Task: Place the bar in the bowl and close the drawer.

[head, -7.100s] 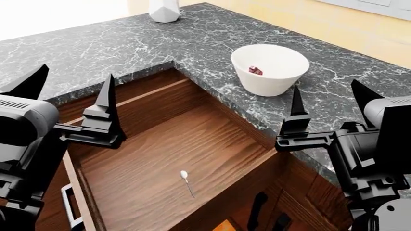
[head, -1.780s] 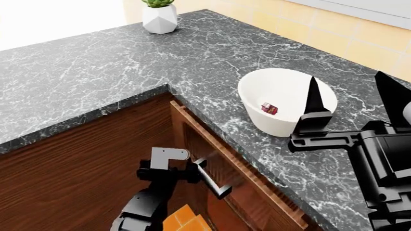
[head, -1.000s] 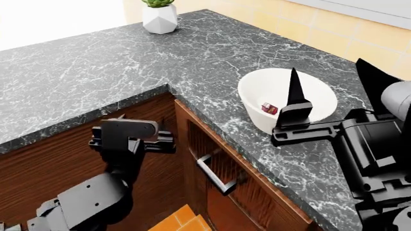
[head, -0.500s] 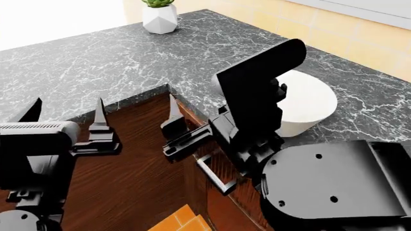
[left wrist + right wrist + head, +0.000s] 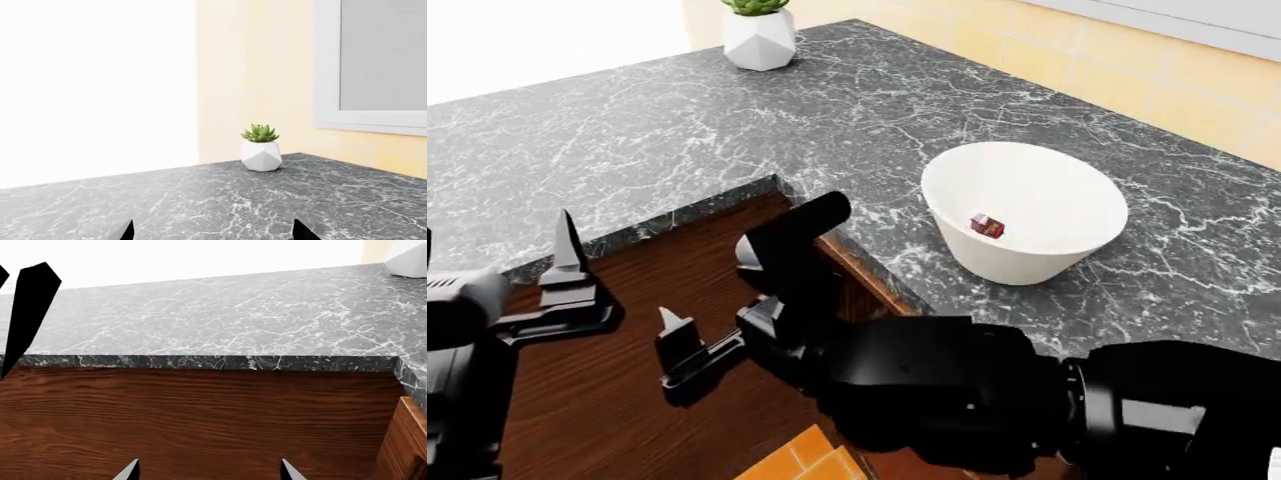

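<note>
Dark red bar [image 5: 986, 226] lying inside the white bowl [image 5: 1068, 255], on the sloping inner wall, pale patch on its wrapper; any lettering there too small to read. Bowl standing upright on the black marbled desk [image 5: 667, 130], near the desk's inner corner. Below the desk edge, reddish-brown grained drawer [image 5: 627, 390] front flush under the stone lip, closed as far as both the head and right wrist views show [image 5: 200, 410].

Left tool [image 5: 494, 275] at the head view's left, held in front of the wood face, fingers spread wide apart, nothing between them; in its own wrist view only two black tips at the frame edge [image 5: 212, 231]. Right tool [image 5: 670, 345] low in front of the drawer, arm bulking across the lower frame; tips well apart in the right wrist view [image 5: 209, 471], gripping nothing.

Small white faceted pot with a green succulent [image 5: 758, 35] [image 5: 261, 149] at the desk's far end. No readable writing or brand anywhere.
</note>
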